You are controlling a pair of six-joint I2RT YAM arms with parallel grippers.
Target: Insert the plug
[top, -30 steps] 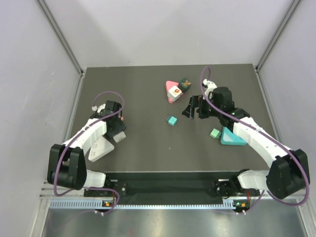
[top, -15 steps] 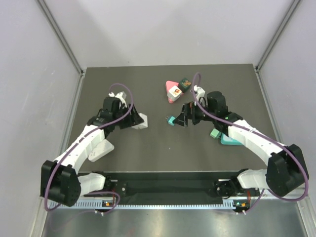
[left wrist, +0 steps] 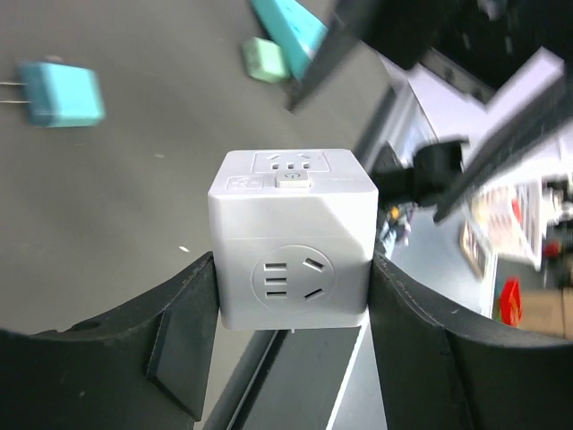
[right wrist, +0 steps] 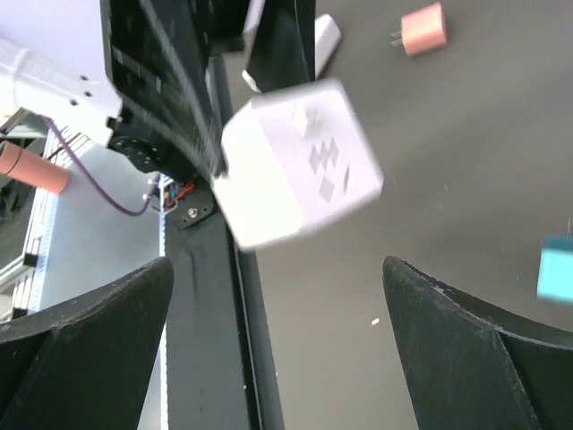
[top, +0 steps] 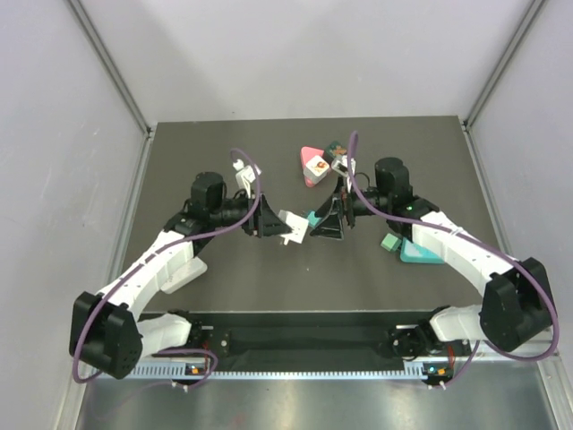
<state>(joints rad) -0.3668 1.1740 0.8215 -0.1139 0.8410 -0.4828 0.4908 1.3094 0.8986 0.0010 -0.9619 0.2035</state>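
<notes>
My left gripper [top: 279,224] is shut on a white socket cube [top: 293,224] and holds it above the table's middle. In the left wrist view the cube [left wrist: 294,237] sits between both fingers [left wrist: 183,331], a socket face toward the camera. A teal plug [left wrist: 61,94] lies on the mat beyond it. My right gripper [top: 325,221] is open and empty, right next to the cube and over the teal plug [top: 312,217], which it partly hides. In the right wrist view the cube [right wrist: 300,161] is blurred ahead of the open jaws [right wrist: 277,269], and the teal plug [right wrist: 557,269] is at the right edge.
A pink triangular socket [top: 312,164] and a dark green cube [top: 337,150] lie at the back. A teal triangular block [top: 419,251] and a small green plug [top: 390,242] lie under the right arm. A white flat adapter [top: 183,269] lies left. A pink plug [right wrist: 423,30] lies on the mat.
My left gripper picked up the white cube at the left and carried it right to the middle. My right gripper moved left toward the teal plug and the cube.
</notes>
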